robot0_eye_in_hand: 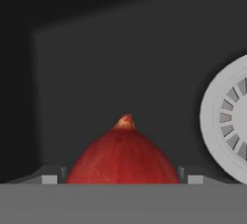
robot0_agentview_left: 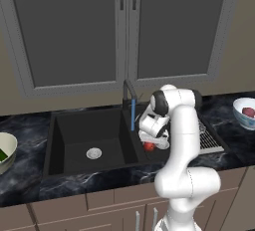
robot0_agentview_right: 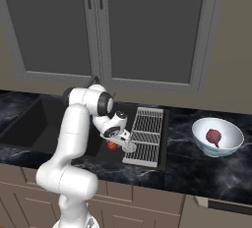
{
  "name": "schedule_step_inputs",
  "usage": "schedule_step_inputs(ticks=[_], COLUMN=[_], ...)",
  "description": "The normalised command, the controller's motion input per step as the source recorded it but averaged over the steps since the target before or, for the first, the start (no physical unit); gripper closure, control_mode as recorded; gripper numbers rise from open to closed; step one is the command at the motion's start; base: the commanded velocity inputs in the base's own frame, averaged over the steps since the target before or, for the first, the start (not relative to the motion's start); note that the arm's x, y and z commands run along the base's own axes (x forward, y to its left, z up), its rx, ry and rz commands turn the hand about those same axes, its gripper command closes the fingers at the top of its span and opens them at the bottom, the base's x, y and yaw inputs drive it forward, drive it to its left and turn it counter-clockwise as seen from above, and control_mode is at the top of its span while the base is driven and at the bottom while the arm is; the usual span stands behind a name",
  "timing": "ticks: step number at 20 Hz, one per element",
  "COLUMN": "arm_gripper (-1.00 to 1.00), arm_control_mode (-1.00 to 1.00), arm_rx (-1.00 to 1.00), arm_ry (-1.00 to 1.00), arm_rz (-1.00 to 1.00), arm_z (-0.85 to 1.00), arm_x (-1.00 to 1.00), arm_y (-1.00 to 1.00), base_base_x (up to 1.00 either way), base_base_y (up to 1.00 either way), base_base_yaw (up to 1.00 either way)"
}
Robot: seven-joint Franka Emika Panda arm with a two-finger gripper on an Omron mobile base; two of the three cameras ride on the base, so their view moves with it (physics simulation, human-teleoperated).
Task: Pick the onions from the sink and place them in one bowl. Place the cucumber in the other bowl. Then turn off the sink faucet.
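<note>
Right under the hand camera you have the bright red-orange onion (robot0_eye_in_hand: 123, 153), sitting on the dark floor of the right basin between the two finger tips (robot0_eye_in_hand: 49, 178), one on each side of it. The jaws stand apart around the onion; you cannot tell whether the pads touch it yet. Off to its right in the hand view lies the round silver drain (robot0_eye_in_hand: 226, 121), close by but apart from the onion.

Around it you see the black sink (robot0_agentview_left: 57, 140) set in a dark marbled counter (robot0_agentview_right: 187, 173), with grey cabinet doors (robot0_agentview_left: 69, 26) above and beige drawer fronts below. The gripper (robot0_agentview_left: 153, 142) is down in the right basin, the onion just below it. The faucet (robot0_agentview_left: 130, 100) rises behind the divider with a blue stream of water falling from it, just left of the wrist. A metal drying rack (robot0_agentview_right: 146, 133) lies just to the right of the gripper.

On the counter well to the right, the small white bowl (robot0_agentview_right: 231, 143) holds the dull pinkish-red onion (robot0_agentview_right: 213, 136). At the far left, the wide cream bowl (robot0_agentview_left: 11, 143) holds the green cucumber (robot0_agentview_left: 2, 155).
</note>
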Motion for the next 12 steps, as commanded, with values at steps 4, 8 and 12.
schedule_step_inputs(ticks=[4,8,12], arm_gripper=[1.00,1.00,1.00], arm_control_mode=[-1.00,-1.00,-1.00], arm_rx=[0.00,0.00,-0.01], arm_ry=[-0.13,-0.18,-0.08], arm_rz=[-0.02,-0.06,-0.08], arm_z=[0.15,0.55,0.68], arm_x=[-0.44,-0.24,-0.09], arm_y=[0.05,0.27,0.25], base_base_x=[0.00,0.00,0.00], base_base_y=[0.00,0.00,0.00], base_base_yaw=[0.00,0.00,0.00])
